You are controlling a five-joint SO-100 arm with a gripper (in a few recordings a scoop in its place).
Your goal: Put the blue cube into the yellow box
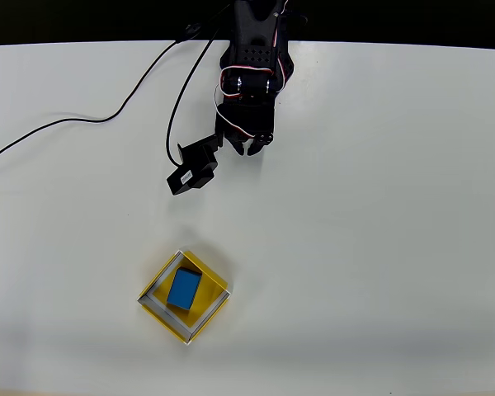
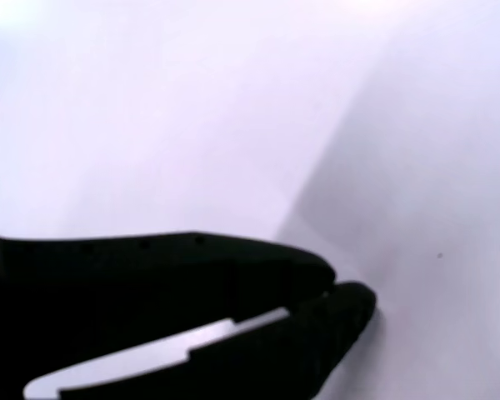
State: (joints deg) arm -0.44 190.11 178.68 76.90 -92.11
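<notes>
Blue cube point(image 1: 183, 289) in yellow box point(image 1: 214, 280), well apart from end effector point(image 1: 249, 148)

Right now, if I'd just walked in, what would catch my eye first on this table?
The yellow box, sitting cornerwise low on the white table in the overhead view, with the blue cube lying inside it. Next, the black arm at the top edge, its gripper well away from the box; in the wrist view its fingertips meet, holding nothing.

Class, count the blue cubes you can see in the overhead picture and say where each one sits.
1. The blue cube lies inside the yellow box, on the white table, in the lower left-centre of the overhead view. Nothing there looks able to hide another.
</notes>
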